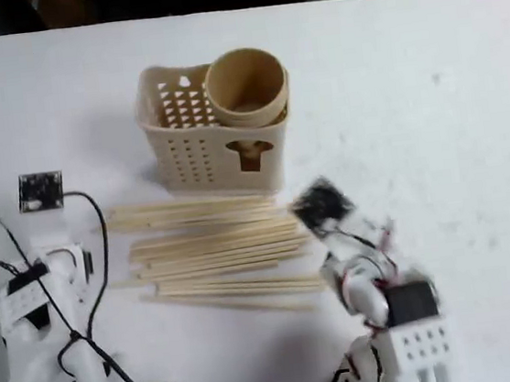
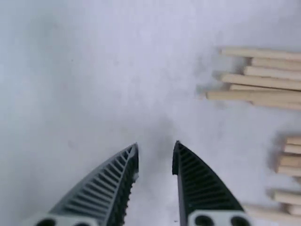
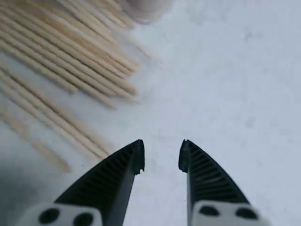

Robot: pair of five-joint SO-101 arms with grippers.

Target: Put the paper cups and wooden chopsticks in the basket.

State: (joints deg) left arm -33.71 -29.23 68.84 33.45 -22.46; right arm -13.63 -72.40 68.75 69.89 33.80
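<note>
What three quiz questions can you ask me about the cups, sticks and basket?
1. True or false: the paper cups already sit in the basket.
2. Where do the wooden chopsticks lie? A, in the basket. B, on the table, beside the basket. C, in a hand.
3. Fill the gap: the left hand and right hand are both ____ and empty.
Key: 1 true; 2 B; 3 open.

A robotics lab setup was suggested: a plain white desk [image 1: 446, 86] was fitted with two small robot arms [image 1: 38, 308], and loose black cables [image 1: 102, 236] were trailed across it.
</note>
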